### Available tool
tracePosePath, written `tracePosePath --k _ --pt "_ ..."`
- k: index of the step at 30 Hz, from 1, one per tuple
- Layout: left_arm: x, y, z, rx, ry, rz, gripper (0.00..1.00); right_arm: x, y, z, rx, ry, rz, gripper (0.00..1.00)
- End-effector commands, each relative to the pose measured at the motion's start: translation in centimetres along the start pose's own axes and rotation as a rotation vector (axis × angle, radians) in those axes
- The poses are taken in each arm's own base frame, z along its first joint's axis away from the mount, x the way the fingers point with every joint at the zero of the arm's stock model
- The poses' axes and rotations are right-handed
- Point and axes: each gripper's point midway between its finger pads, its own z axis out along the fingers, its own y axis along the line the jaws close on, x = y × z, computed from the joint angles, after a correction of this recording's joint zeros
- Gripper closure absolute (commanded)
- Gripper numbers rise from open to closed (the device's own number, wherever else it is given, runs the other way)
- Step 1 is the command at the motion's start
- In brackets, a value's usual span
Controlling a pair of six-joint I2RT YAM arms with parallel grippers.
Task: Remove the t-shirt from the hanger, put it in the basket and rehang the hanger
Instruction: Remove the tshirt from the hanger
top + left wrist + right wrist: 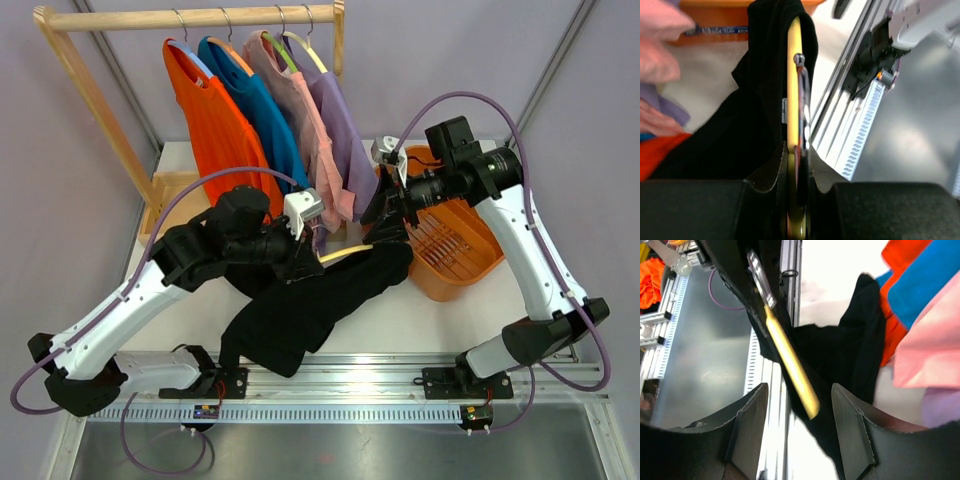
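Black t-shirt point(300, 315) is draped over the yellow hanger point(345, 253) and sags down onto the table point(420, 320), near the front rail. The cloth buries most of the hanger, and only part of one arm shows. The left gripper point(797, 200) is clamped tight on the hanger's middle, with the shirt hanging just past it. The right gripper point(800, 387) has its jaws apart and the shirt's shoulder, over the hanger's tip, between them. Can't tell if they touch it.

Wooden rack point(190, 17), four hanging shirts point(262, 122), orange basket point(489, 263), perhaps hangers point(445, 245) inside
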Motion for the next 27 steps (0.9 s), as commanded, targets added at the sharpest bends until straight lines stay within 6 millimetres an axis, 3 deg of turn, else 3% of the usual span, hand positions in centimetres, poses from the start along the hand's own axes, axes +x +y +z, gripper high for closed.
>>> tracePosePath --k 1,6,8,11,16,27 --pt "-2.3 -0.5 -1.2 -0.023 -0.129 -0.153 1.0 -0.2 1.7 -0.8 0.071 -0.014 0.085 0.39" --pt "-1.7 0.6 -1.2 -0.1 -0.173 -0.304 1.0 0.9 -1.4 -1.8 0.353 -0.031 0.228 0.44" --pt "-1.7 1.0 -1.3 -0.125 -0.188 -0.338 1.0 0.7 -1.7 -1.6 0.409 -0.053 0.287 0.45" --pt "-2.0 1.4 -1.0 -0.145 -0.192 -0.372 1.0 0.5 -3.8 -2.0 0.598 -0.084 0.347 0.46" --pt "-2.8 1.6 -0.6 -0.154 -0.208 -0.412 1.0 0.4 -4.4 -0.6 0.669 -0.09 0.468 0.47" --pt "-3.2 1.9 -0.6 -0.16 -0.255 -0.453 1.0 2.6 -5.9 0.9 0.781 0.056 0.476 0.53"
